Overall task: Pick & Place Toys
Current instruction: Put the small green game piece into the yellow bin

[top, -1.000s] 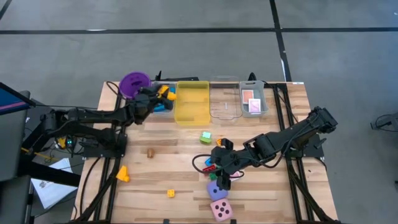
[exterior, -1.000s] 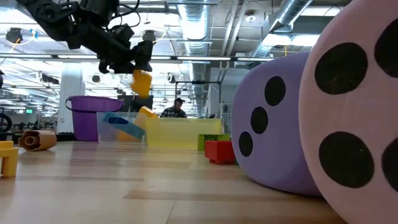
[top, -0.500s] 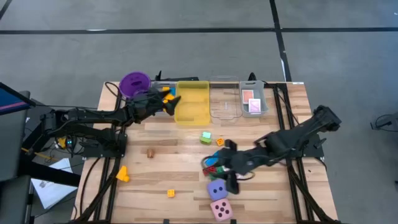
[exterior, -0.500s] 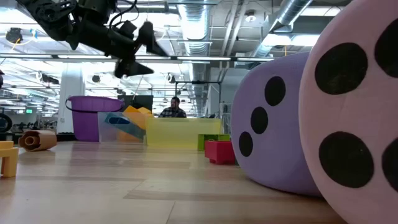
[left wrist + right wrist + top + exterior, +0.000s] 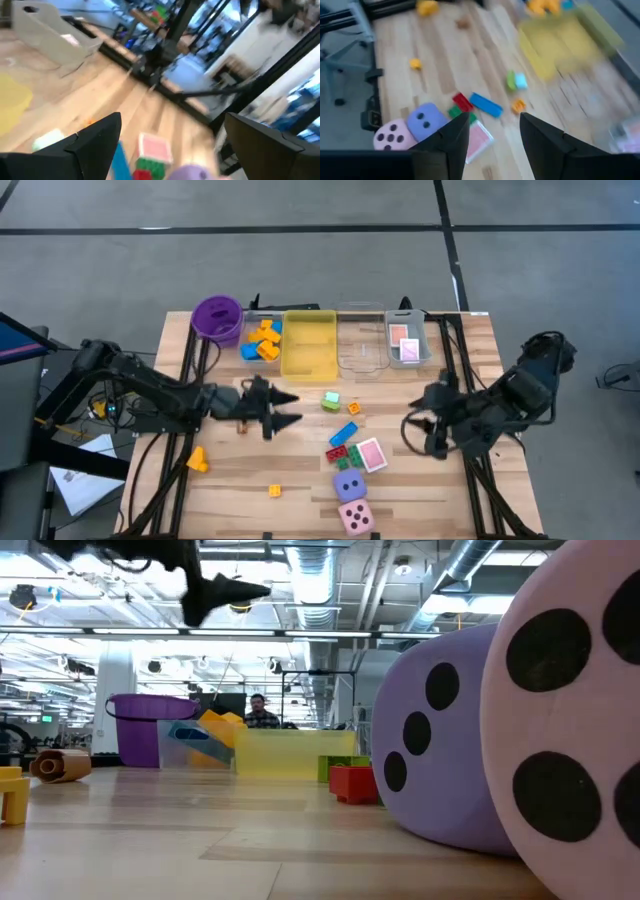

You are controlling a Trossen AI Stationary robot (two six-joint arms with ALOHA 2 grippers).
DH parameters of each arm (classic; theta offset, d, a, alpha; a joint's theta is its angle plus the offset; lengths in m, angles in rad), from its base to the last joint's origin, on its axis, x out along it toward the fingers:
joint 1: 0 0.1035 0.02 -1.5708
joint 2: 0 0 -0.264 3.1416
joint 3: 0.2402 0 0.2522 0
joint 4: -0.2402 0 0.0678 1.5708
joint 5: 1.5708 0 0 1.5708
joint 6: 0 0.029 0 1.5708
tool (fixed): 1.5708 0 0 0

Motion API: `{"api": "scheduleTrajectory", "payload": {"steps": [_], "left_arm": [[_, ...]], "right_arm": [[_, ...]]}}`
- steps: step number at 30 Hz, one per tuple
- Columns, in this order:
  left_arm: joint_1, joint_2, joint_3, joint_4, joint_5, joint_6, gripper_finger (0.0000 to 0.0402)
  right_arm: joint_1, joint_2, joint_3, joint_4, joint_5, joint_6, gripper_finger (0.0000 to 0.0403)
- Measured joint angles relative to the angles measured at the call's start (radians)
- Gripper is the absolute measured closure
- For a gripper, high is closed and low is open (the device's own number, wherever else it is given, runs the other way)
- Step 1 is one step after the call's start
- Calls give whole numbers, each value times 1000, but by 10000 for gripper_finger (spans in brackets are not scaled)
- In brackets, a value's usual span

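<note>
Well, the wooden slatted tabletop [image 5: 420, 500] carries everything, with the bins lined up along its far edge, presumably so sorted toys stay clear of the working space. The left hand [image 5: 282, 408] hangs over the middle of the tabletop, fingers spread wide and holding nothing, likely lining up on the loose pieces nearby. The right hand [image 5: 437, 432] is near the right edge, also parted and empty, still drawing back. The yellow tray [image 5: 308, 345] is smooth plastic; the grey bin [image 5: 399, 344] holds cards. The purple die [image 5: 348, 486] and pink die [image 5: 354, 517] look soft, rounded and dotted, touching near the front edge. Just beyond them lie a pink-backed card [image 5: 371, 455], flat and glossy, then hard little bricks: blue [image 5: 344, 434], red [image 5: 336, 452], green [image 5: 330, 400].
</note>
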Motion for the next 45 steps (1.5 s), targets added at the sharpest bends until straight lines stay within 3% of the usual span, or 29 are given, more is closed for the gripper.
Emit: {"api": "scheduleTrajectory", "payload": {"steps": [5, 10, 13, 17, 21, 30, 40, 45], "left_arm": [[-123, 114, 135, -106, -183, 73, 50], [-131, 309, 334, -244, -194, 98, 49], [-119, 421, 447, -350, -190, 213, 48], [-66, 501, 547, -460, -51, 378, 50], [31, 528, 569, -496, 134, 424, 47], [241, 526, 569, -657, 352, 525, 46], [354, 526, 569, -720, 467, 787, 46], [391, 547, 570, -708, 513, 816, 46]], "right_arm": [[11, -16, 0, -128, -22, 215, 235], [8, -7, -1, -105, -132, 146, 235], [9, 19, -1, -100, -164, 136, 235], [14, 47, -1, -105, -210, 136, 235], [17, 79, -1, -104, -239, 136, 235], [22, 128, -3, -44, -237, 132, 235], [-3, 138, -4, 39, -70, 88, 235], [-47, 138, -4, 84, 34, 122, 235]]}}
